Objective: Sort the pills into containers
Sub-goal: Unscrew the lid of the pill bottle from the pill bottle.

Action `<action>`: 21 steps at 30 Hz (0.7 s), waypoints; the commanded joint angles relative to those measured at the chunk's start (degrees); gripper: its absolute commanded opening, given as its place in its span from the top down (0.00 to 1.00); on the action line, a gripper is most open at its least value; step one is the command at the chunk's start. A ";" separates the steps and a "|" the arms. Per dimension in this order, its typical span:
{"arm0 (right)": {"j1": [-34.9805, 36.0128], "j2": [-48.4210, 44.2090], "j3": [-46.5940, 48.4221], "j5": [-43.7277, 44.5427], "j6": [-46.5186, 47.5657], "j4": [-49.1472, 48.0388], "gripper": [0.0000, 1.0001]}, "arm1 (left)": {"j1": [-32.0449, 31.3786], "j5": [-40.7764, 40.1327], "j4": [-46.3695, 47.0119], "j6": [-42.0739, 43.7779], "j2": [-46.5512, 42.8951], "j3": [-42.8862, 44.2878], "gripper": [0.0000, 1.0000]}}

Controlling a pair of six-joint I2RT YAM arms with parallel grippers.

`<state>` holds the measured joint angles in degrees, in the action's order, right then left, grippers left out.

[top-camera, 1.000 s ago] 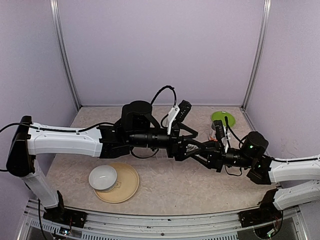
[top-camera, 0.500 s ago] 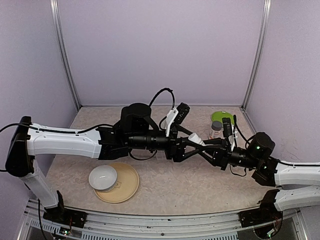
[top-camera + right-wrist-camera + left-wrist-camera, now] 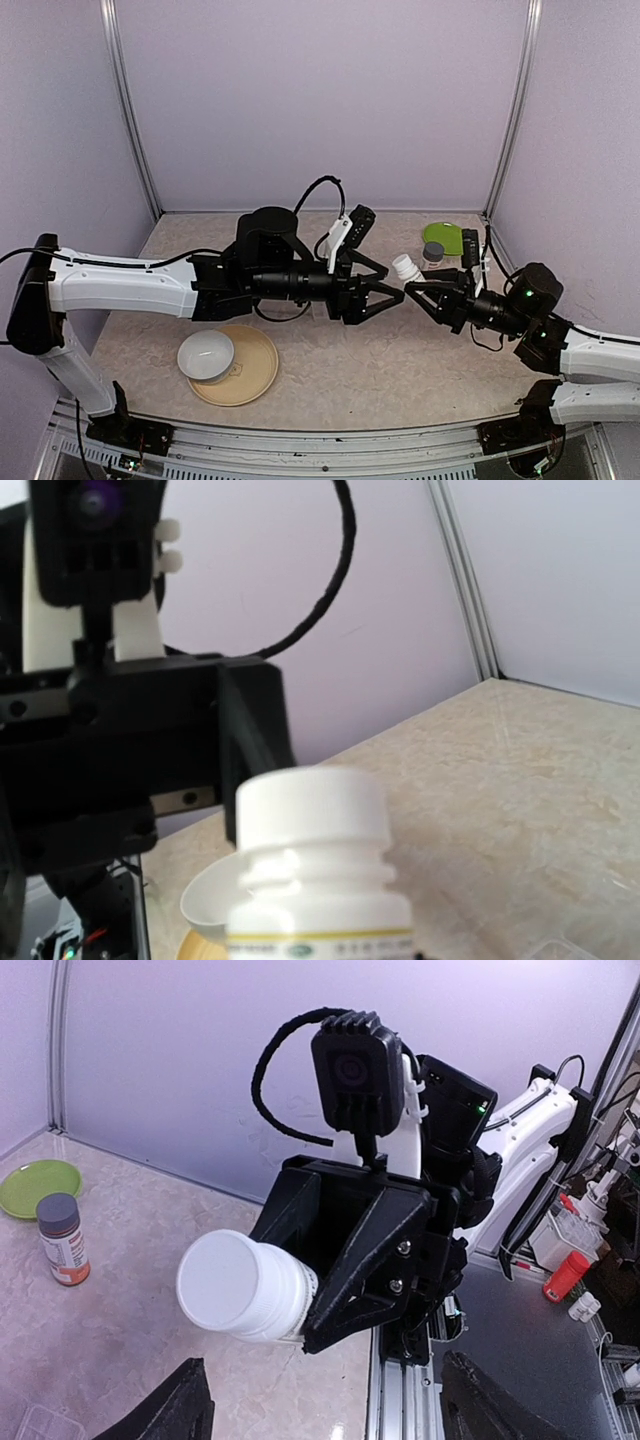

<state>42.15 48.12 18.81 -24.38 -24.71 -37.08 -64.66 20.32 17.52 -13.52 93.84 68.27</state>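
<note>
Bowl (image 3: 206,355), white, sits on the left part of a tan plate (image 3: 255,372), by the near edge of the bench (image 3: 340,375), left of the middle.

Left arm reaches across to mid-bench. Left hand (image 3: 390,287) is wide, nothing in it; in the left wrist view its 2 fingers (image 3: 170,1415) stand far apart at the bottom corners.

Pill box (image 3: 38,1426): only 1 clear corner shows, at the bottom-left of the left wrist view, flat on the bench, under the left hand. In the top view the arms cover it. Pills: can't make out any, can't tell which compartment.

White bottle (image 3: 240,1285), capped, is held off the bench and tilted, with its cap pointing at the left hand, close to it but not touching. Right hand (image 3: 413,282) grips it by the body, 1 finger on each side. In the right wrist view the bottle fills the lower centre, with the left wrist camera behind it.

Grey-cap bottle (image 3: 432,255), orange label, stands upright on the bench toward the far right corner, free of both hands. Green dish (image 3: 442,236) lies just behind it, nearer that corner.
</note>
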 commanded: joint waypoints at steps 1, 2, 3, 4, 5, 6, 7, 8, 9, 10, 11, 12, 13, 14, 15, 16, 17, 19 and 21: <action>-0.49 -0.96 -0.53 -2.60 2.51 0.79 1.00 | 1.60 -1.67 0.34 -1.78 -2.19 -0.40 0.22; -0.49 -0.84 -0.53 -3.40 2.85 0.79 1.00 | 2.17 -1.09 0.37 -2.70 -2.11 -0.23 0.22; -0.49 -0.62 -0.46 -4.25 3.17 0.76 1.00 | 2.69 -0.18 0.50 -3.21 -1.95 0.04 0.22; -0.49 -0.41 -0.52 -5.06 3.39 0.55 1.00 | 3.06 0.75 0.64 -3.65 -1.77 0.38 0.22; -0.49 -0.13 -0.59 -5.98 3.52 0.20 1.00 | 3.32 1.64 0.62 -3.92 -1.41 0.76 0.22; -0.49 0.09 -0.68 -6.67 3.60 -0.24 1.00 | 3.46 2.32 0.51 -4.14 -1.06 1.24 0.22; -0.49 0.41 -0.77 -7.53 3.61 -0.63 1.00 | 3.53 2.96 0.15 -4.19 -0.51 2.16 0.23; -0.53 0.69 -0.79 -8.50 3.53 -1.01 1.00 | 3.62 3.50 -0.42 -4.22 -0.04 2.76 0.24; -0.50 0.99 -0.79 -8.95 3.55 -1.42 1.00 | 3.61 3.77 -0.67 -4.21 0.50 3.27 0.25; -0.49 1.35 -0.79 -9.63 3.52 -1.67 1.00 | 3.57 4.03 -0.93 -4.30 1.02 3.64 0.26; -0.49 1.77 -0.83 -10.14 3.43 -1.96 1.00 | 3.53 4.25 -0.99 -4.30 1.38 3.91 0.28; -0.49 2.07 -0.80 -10.57 3.37 -2.09 1.00 | 3.59 4.42 -1.00 -4.35 1.64 4.12 0.31; -0.49 2.34 -0.73 -10.79 3.40 -2.12 1.00 | 3.58 4.58 -0.84 -4.37 1.81 4.20 0.33; -0.49 2.55 -0.71 -10.92 3.37 -2.03 1.00 | 3.56 4.87 -0.68 -4.44 1.90 4.14 0.35; -0.49 2.66 -0.68 -10.95 3.40 -2.00 1.00 | 3.53 5.23 -0.47 -4.47 1.93 4.19 0.37; -0.49 2.72 -0.75 -10.84 3.48 -1.96 1.00 | 3.50 5.60 -0.39 -4.48 2.00 4.28 0.38; -0.49 2.64 -0.71 -10.63 3.52 -1.80 1.00 | 3.49 5.99 -0.50 -4.43 2.08 4.41 0.38; -0.49 2.44 -0.70 -10.00 3.60 -1.55 1.00 | 3.43 6.73 -0.86 -4.19 2.30 4.79 0.39; -0.49 2.16 -0.63 -9.52 3.90 -1.28 1.00 | 3.26 7.59 -1.51 -3.72 2.75 5.27 0.39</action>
<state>42.09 50.76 18.76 -33.87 -21.80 -37.19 -60.95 25.28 17.04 -17.78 95.46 70.89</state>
